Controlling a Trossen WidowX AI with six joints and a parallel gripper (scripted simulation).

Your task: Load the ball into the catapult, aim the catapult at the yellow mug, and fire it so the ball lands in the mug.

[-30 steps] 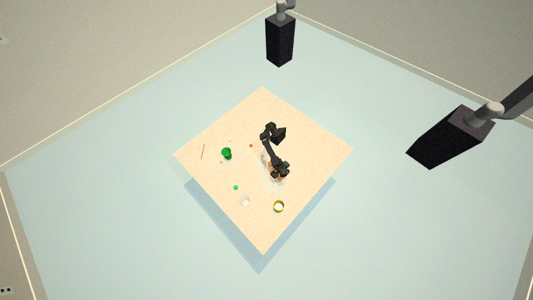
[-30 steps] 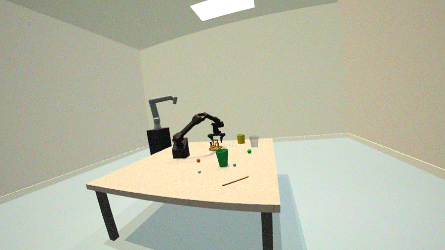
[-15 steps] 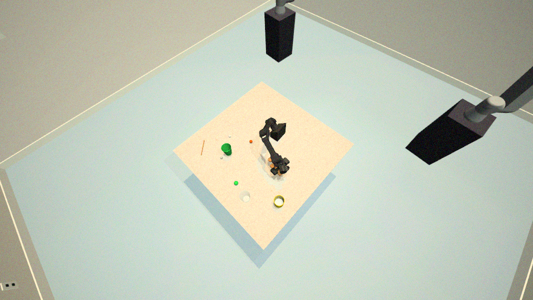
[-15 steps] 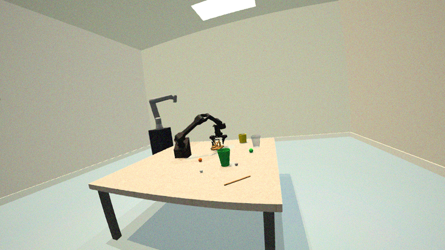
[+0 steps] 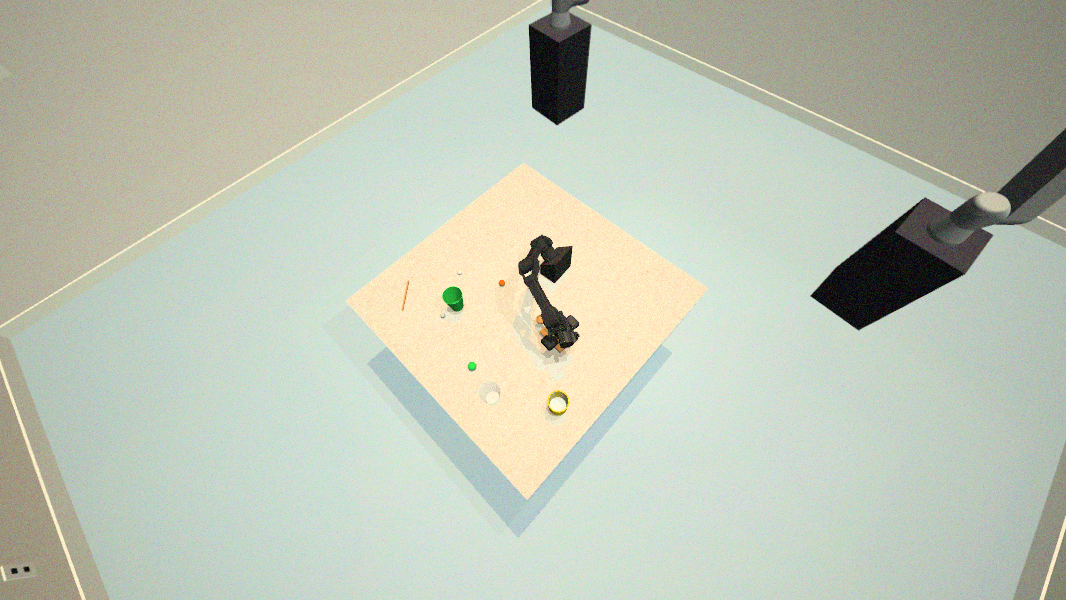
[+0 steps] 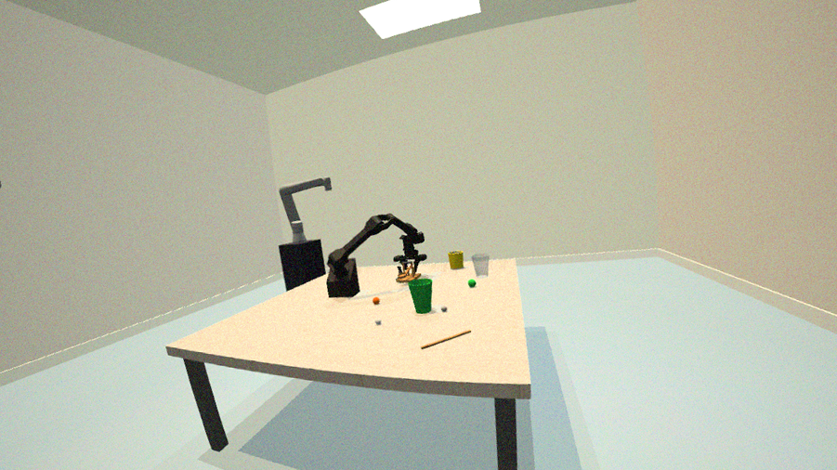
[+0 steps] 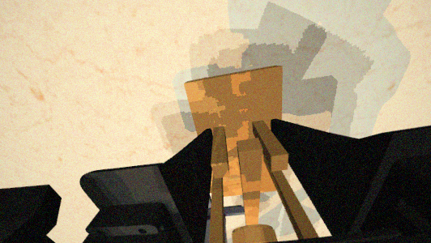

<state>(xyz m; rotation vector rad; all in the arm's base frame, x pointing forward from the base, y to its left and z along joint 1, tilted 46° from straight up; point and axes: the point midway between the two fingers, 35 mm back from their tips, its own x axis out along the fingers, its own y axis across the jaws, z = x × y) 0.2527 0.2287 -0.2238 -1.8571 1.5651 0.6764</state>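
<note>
The wooden catapult [image 5: 543,332] [image 6: 409,278] [image 7: 259,97] stands on the table, its flat base toward the top of the wrist view. My gripper [image 5: 560,341] [image 6: 408,268] [image 7: 241,129] points down over it and is shut on the catapult, one finger on each side of its two rails. The yellow mug [image 5: 557,414] [image 6: 455,260] stands upright, apart from the catapult. An orange ball [image 5: 502,283] [image 6: 375,300] and a green ball [image 5: 472,365] [image 6: 471,283] lie on the table. The inside of the catapult's cup [image 7: 254,235] is cut off at the wrist view's lower edge.
A green cup [image 5: 453,299] [image 6: 421,296] stands between two small grey things [image 5: 442,316] [image 6: 377,322]. A clear cup [image 5: 490,395] [image 6: 480,264] stands near the yellow mug. A thin stick [image 5: 405,295] [image 6: 446,339] lies near a table corner.
</note>
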